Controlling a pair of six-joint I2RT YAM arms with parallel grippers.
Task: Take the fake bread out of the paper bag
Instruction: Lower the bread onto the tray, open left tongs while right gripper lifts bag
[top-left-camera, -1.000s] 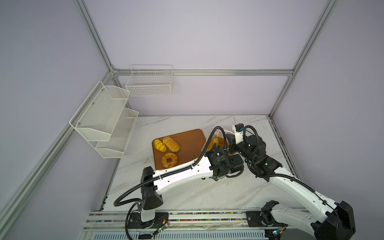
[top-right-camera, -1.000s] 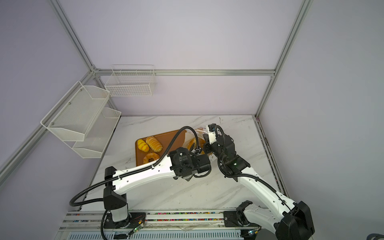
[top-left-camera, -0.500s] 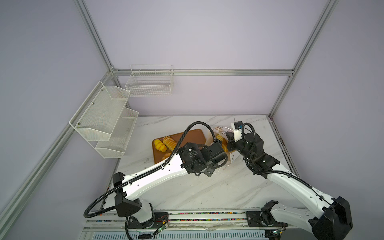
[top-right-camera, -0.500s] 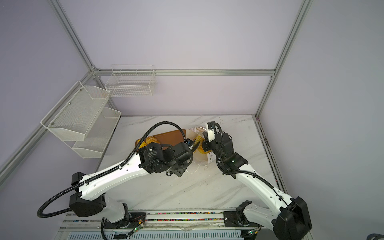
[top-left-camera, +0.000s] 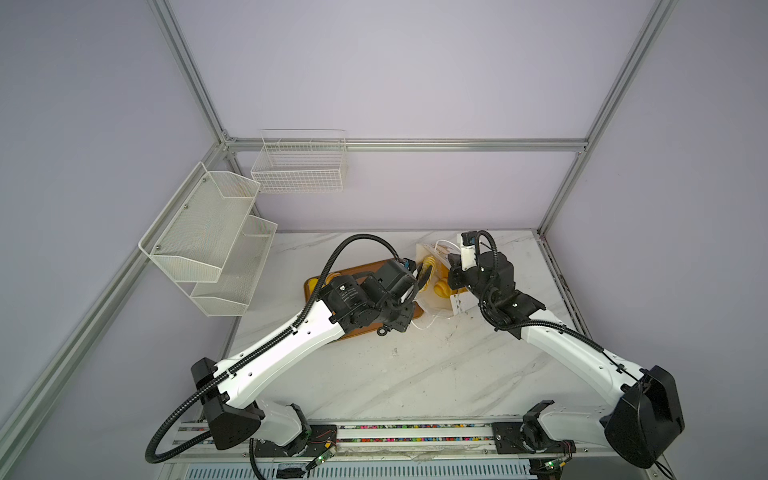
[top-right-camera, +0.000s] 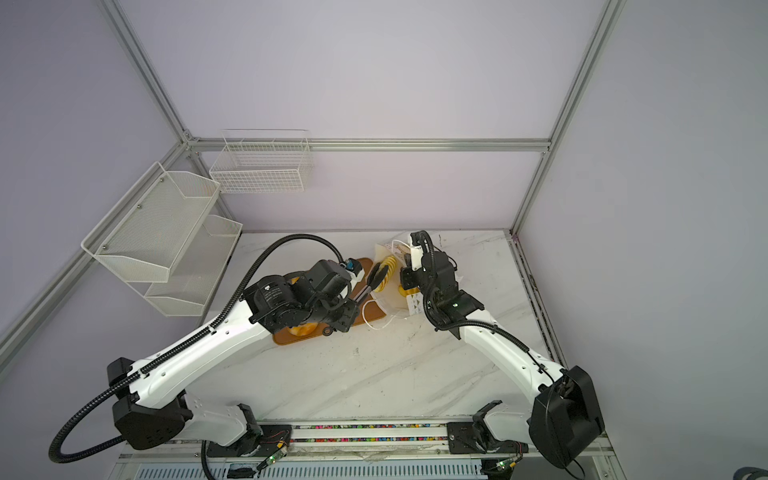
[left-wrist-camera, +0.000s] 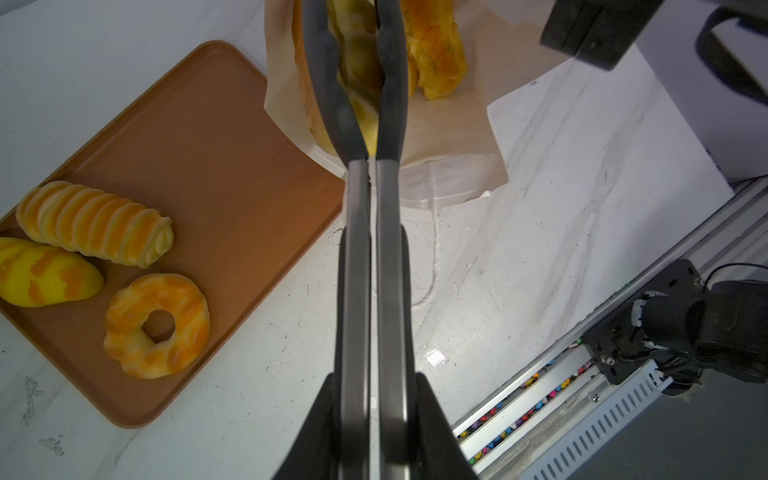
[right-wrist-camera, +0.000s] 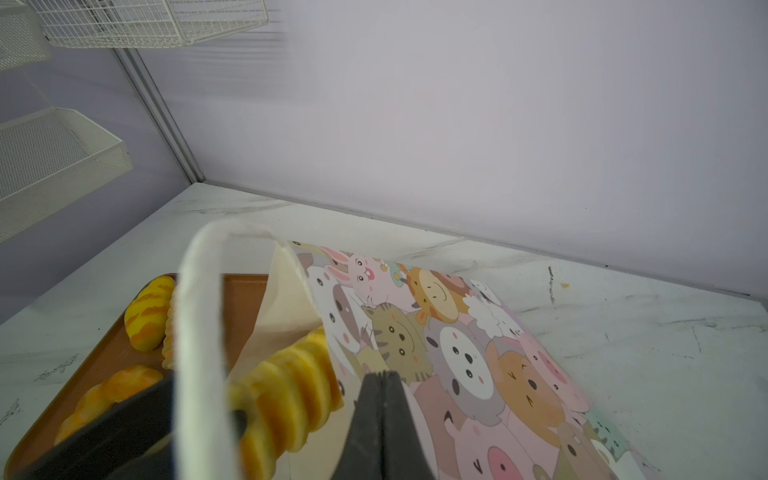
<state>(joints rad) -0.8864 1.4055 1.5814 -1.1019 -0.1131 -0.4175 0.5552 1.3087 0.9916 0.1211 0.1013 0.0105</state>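
Left arm (top-left-camera: 291, 345) has swung leftward, fingers (left-wrist-camera: 328, 95) now clamping a ridged loaf (top-right-camera: 390, 266).

text: none legible | motor label (top-left-camera: 347, 292): too small to read

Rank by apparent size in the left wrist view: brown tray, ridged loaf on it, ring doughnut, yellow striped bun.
1. brown tray
2. ridged loaf and ring doughnut, about alike
3. yellow striped bun, cut off by the frame edge, so unsure
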